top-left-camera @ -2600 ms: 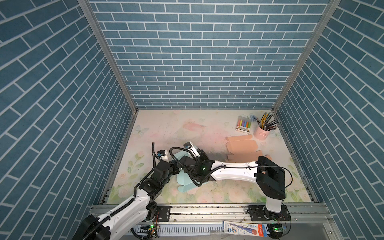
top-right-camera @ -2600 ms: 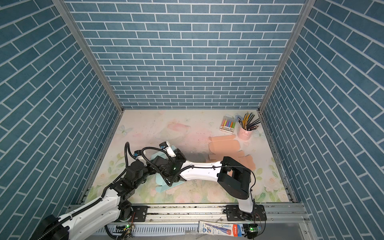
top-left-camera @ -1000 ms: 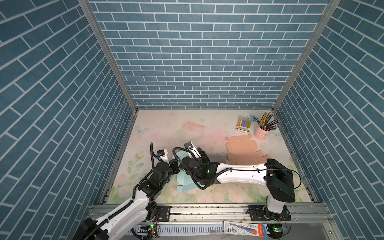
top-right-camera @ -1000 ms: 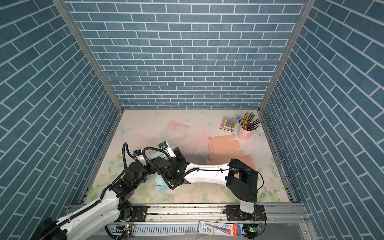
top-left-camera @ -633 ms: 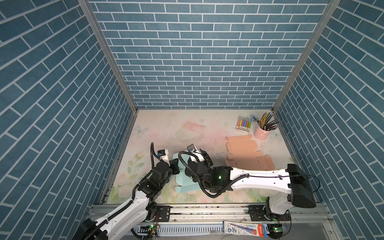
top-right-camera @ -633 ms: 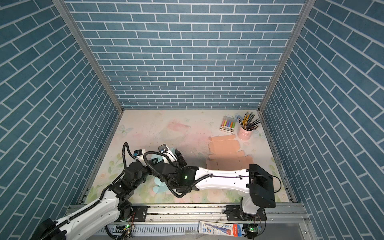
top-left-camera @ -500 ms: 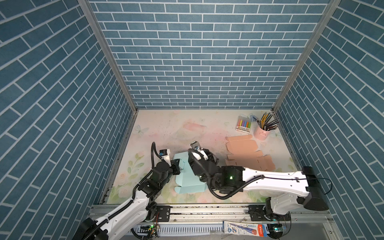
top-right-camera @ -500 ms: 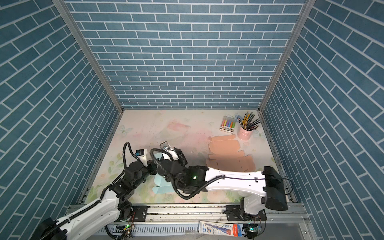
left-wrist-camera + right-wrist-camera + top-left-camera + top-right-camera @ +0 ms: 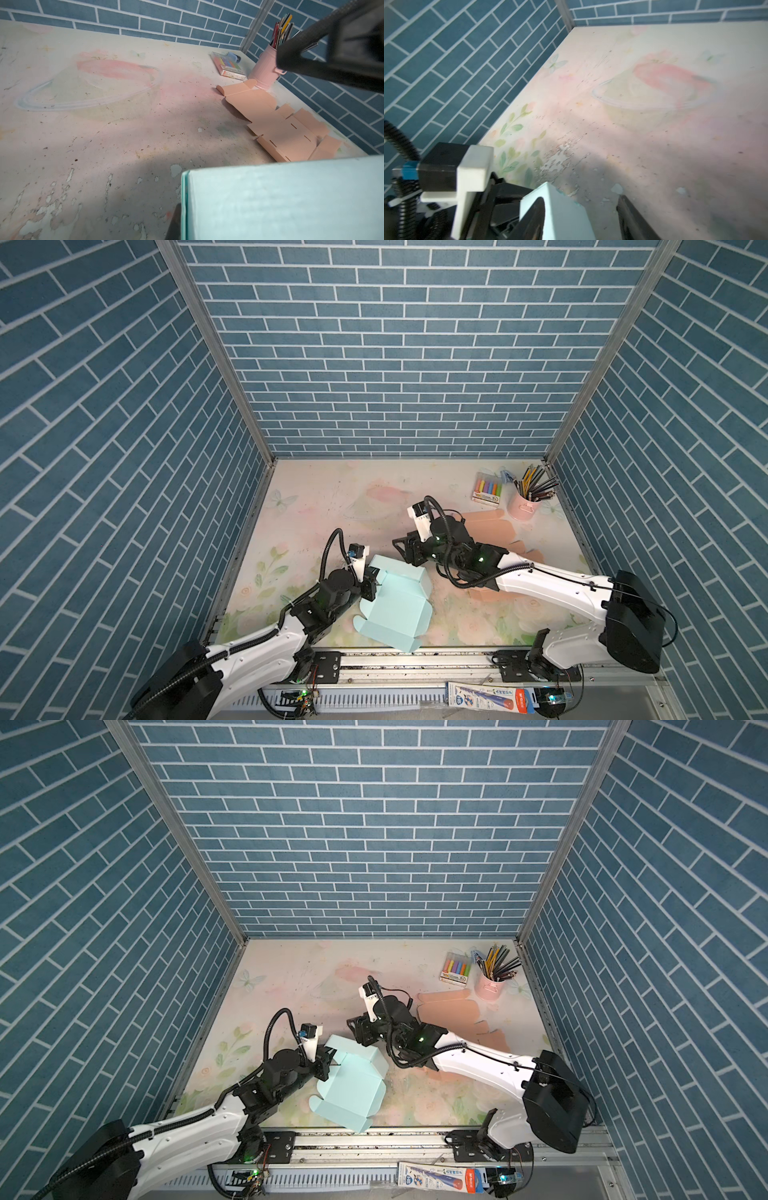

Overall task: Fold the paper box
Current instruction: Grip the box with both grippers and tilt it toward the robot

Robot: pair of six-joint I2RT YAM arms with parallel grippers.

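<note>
The left fingers (image 9: 327, 1057) pinch the paper box (image 9: 353, 1085); the right fingers (image 9: 358, 1031) hover near.

The pale floral tabletop (image 9: 332, 489) lies open at far left and middle. Flat peach cardboard sheets (image 9: 492, 526), a pink pencil cup (image 9: 524, 507) and a marker pack (image 9: 487, 494) crowd the right; a light-blue paper box (image 9: 395, 601) blocks the near middle.

Bright top views; shadowed, blurry wrist views
</note>
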